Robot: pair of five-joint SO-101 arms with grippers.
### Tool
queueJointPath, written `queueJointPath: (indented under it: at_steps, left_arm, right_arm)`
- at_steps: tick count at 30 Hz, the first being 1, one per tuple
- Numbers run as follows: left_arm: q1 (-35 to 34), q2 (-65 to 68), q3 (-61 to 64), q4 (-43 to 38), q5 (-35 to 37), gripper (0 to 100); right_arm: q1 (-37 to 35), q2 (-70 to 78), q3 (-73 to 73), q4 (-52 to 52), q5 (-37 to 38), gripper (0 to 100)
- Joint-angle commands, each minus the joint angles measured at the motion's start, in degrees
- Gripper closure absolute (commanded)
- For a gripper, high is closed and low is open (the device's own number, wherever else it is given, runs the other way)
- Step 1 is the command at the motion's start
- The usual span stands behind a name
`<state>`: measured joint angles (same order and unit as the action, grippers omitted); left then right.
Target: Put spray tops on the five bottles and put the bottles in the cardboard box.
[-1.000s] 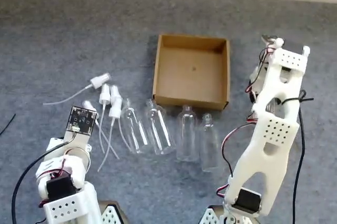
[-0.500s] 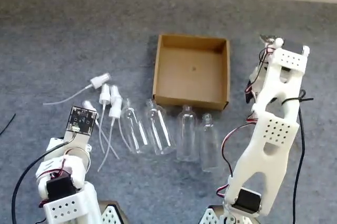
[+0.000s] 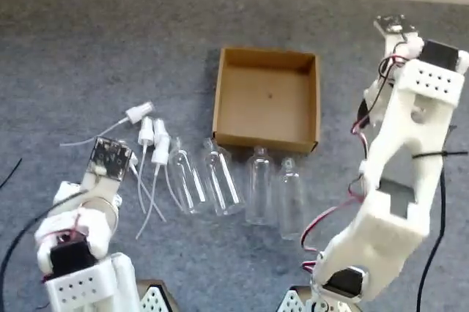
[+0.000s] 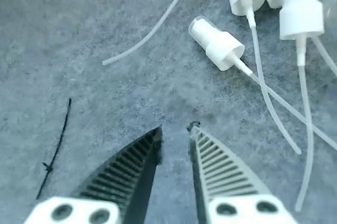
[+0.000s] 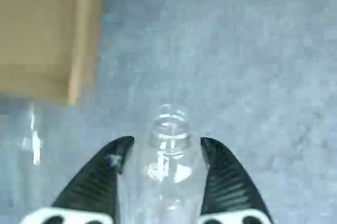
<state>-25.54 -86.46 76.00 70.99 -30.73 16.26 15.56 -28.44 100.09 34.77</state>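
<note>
Several clear bottles without tops lie side by side on the grey carpet [image 3: 88, 48], among them one at the left [image 3: 187, 180] and one at the right [image 3: 291, 196]. Behind them stands the cardboard box [image 3: 218, 99], nothing in it. White spray tops [image 3: 150, 132] with long tubes lie in a loose heap to the bottles' left. My left gripper [image 4: 175, 129] hovers over bare carpet near one spray top [image 4: 217, 42], fingers slightly apart and holding nothing. My right gripper [image 5: 166, 144] is shut on another clear bottle [image 5: 169, 126], neck pointing away, beside the box corner [image 5: 73, 82].
A thin black wire [image 4: 57, 150] lies on the carpet by the left gripper. The tall white right arm [image 3: 410, 129] rises at the right of the box. Open carpet stretches to the far left and behind the box.
The right arm has lifted. The left arm's wrist has risen slightly. The bottles and spray tops on the carpet lie as before.
</note>
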Motion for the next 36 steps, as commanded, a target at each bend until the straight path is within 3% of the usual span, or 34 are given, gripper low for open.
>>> queueJointPath:
  at_steps: [1,6,11,16,24,36]
  left_arm:
    - [1.10,18.42,-18.42,3.43,-0.62,91]
    - [6.99,46.64,-42.68,9.93,-0.62,91]
    - [9.45,71.16,-63.34,10.37,-0.62,84]
    - [11.12,90.51,-81.01,10.37,-0.88,84]
    - [15.87,113.01,-102.90,10.46,-0.97,84]
    - [16.22,133.14,-116.09,10.73,-2.46,87]
  right_arm:
    - [1.71,-12.09,5.32,-1.71,6.24,99.6]
    - [3.12,-19.38,16.22,-16.04,8.35,99.6]
    - [2.15,-27.56,36.62,-31.43,7.21,99.6]
    - [1.98,-38.55,53.23,-44.97,6.42,99.6]
    - [-1.27,-45.58,60.88,-46.37,3.60,99.6]
    - [-3.65,-46.20,60.79,-45.93,3.60,99.6]
